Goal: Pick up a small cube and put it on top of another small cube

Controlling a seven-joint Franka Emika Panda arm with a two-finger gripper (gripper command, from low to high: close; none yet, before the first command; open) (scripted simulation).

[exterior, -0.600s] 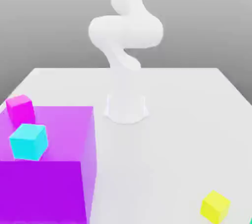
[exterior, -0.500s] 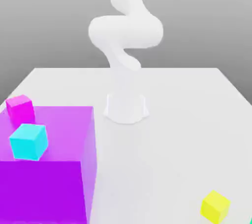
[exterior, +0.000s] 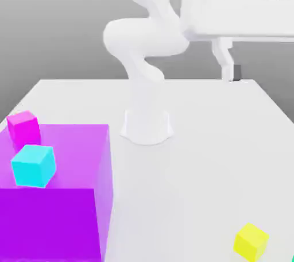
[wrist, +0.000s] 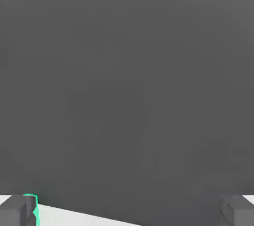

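Now the tool (exterior: 229, 65) has been swung into the exterior view, high above the desk (exterior: 218, 151). Fingers are spread, nothing pinched; no cube approached yet, e.g. the yellow cube (exterior: 251, 242).

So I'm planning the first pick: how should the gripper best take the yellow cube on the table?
Probably from straight above, closing on two opposite vertical faces of the yellow cube. It sits alone on the white table, turned slightly, so the open gripper would likely need rotating to match.
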